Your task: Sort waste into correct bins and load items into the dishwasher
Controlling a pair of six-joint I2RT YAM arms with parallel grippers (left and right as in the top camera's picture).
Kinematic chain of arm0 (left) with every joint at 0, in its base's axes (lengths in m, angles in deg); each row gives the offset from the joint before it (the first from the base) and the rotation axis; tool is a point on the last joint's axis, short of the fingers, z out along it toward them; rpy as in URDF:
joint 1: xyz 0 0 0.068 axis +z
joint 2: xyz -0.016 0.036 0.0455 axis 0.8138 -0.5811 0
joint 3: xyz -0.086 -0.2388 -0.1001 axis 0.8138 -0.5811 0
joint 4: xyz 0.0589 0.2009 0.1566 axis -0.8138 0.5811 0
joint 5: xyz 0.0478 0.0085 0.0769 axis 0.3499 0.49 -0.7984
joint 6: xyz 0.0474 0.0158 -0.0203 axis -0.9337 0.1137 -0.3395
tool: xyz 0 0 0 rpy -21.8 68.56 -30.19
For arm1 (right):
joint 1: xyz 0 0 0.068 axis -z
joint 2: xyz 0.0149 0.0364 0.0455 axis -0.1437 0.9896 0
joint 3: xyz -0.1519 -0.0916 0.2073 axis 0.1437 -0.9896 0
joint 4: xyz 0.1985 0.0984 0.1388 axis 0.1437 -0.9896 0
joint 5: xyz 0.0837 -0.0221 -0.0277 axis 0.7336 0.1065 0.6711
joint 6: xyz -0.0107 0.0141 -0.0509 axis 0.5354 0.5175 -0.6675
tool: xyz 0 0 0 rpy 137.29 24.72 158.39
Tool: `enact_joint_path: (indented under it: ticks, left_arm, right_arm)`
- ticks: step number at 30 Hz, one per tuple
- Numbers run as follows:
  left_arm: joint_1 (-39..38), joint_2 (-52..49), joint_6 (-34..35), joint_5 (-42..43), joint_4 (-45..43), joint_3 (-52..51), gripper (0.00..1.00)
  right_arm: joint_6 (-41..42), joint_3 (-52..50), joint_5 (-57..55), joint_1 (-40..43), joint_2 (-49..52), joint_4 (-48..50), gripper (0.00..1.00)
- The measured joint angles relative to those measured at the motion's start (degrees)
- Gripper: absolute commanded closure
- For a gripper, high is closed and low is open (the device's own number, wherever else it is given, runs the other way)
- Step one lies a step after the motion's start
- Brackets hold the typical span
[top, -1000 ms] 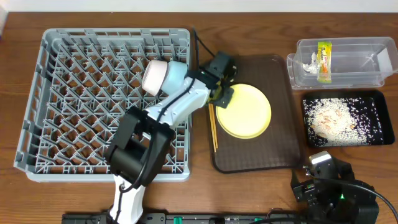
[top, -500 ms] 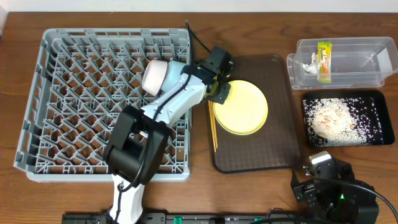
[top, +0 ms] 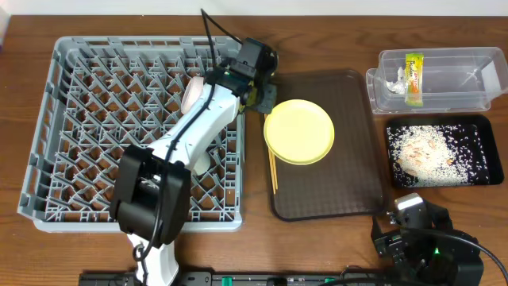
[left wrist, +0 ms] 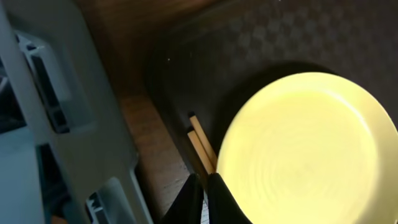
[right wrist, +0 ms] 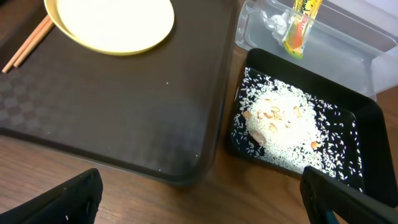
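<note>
The left tool [top: 260, 89] is positioned beside the upper right corner of the grey dish rack [top: 103, 143]. In the left wrist view its fingers [left wrist: 189, 202] are pressed together, clamped on the rim of the yellow plate [top: 298, 131]. The plate is over the left part of the dark brown serving tray [top: 341, 183], and its shadow falls on the tray surface below it. The wooden chopsticks [top: 272, 171] lie on the tray near its left edge, partly under the plate.

The right tool [right wrist: 199, 180] is at the near right edge of the table [top: 317, 246], with its fingers spread wide apart and nothing between them.

At the far right, the clear tub [top: 468, 91] contains the snack wrapper [top: 413, 75] and the white tissue [top: 394, 79]. Directly in front of it, the black tray [top: 484, 179] contains the rice scraps [top: 421, 151].
</note>
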Motion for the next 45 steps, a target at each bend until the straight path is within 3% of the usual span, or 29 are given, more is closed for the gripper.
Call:
enact_joint_path:
  ticks: [3, 5, 6, 7, 11, 45]
  left_arm:
    - [-0.2, 0.0, 0.0, 0.3, 0.7, 0.0, 0.94]
    - [-0.5, 0.0, -0.1, 0.7, 1.8, 0.0, 0.83]
    - [-0.6, 0.0, 0.0, 0.8, 2.9, 0.0, 0.67]
    - [-0.8, 0.0, -0.2, 0.9, 3.6, 0.0, 0.61]
    - [-1.7, 0.0, -0.3, 0.3, 6.3, 0.0, 0.49]
    - [-6.2, -5.1, 0.0, -5.9, 10.2, -0.5, 0.50]
  right_arm:
    - [0.0, 0.0, 0.0, 0.0, 0.0, 0.0, 0.01]
    - [0.0, 0.0, 0.0, 0.0, 0.0, 0.0, 0.01]
    - [0.0, 0.0, 0.0, 0.0, 0.0, 0.0, 0.01]
    - [0.0, 0.0, 0.0, 0.0, 0.0, 0.0, 0.01]
    - [0.0, 0.0, 0.0, 0.0, 0.0, 0.0, 0.01]
    - [0.0, 0.0, 0.0, 0.0, 0.0, 0.0, 0.01]
